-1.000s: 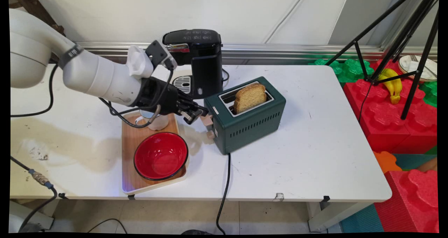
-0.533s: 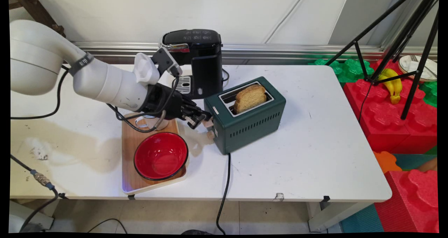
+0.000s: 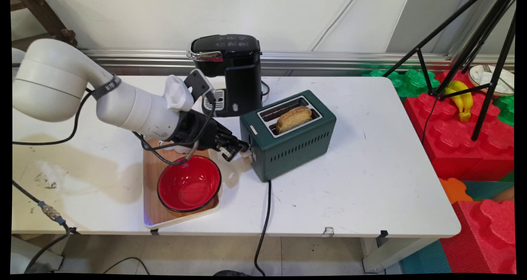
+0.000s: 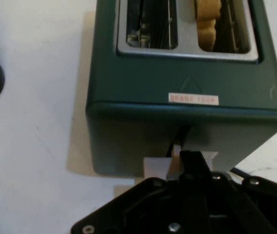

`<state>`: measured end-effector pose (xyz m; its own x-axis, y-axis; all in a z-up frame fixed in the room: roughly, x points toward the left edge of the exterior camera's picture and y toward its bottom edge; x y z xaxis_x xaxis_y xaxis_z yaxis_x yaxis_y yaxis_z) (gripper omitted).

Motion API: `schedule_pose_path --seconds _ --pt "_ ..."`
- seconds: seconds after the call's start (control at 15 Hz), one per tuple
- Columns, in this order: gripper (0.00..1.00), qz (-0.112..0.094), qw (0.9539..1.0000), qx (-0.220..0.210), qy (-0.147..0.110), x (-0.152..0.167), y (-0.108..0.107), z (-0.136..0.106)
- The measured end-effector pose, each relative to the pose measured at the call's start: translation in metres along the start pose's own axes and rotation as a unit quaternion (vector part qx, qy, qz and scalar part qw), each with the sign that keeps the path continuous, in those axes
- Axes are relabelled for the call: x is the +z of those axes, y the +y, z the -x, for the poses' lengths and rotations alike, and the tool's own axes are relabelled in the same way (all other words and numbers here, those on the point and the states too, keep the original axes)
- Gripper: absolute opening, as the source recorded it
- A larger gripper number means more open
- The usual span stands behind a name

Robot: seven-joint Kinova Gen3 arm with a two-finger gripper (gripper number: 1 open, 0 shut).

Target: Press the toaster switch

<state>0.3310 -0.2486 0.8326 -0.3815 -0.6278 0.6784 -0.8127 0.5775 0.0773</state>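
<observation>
A dark green toaster (image 3: 292, 144) (image 4: 187, 78) stands mid-table with a slice of toast (image 3: 293, 118) (image 4: 207, 22) sunk low in its nearer slot; the other slot is empty. My gripper (image 3: 239, 149) (image 4: 191, 161) is shut and pressed against the pale lever (image 3: 248, 155) (image 4: 153, 168) on the toaster's left end face, low down the slot. Nothing is held between the fingers.
A red bowl (image 3: 189, 183) sits on a wooden tray (image 3: 152, 177) under my wrist. A black coffee machine (image 3: 232, 70) stands behind the toaster. The toaster's cord (image 3: 265, 214) runs off the front edge. A tripod (image 3: 473, 45) and bananas (image 3: 459, 96) are at the right.
The gripper has moved down along the toaster's end, taking the lever with it. The toast has dropped from standing well above the slot to nearly level with it.
</observation>
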Motion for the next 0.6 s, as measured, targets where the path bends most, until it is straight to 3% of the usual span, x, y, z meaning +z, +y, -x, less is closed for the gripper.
schedule_pose_path --seconds 0.6 --pt "0.00 0.000 1.0000 0.004 -0.006 0.0087 0.0005 0.0072"
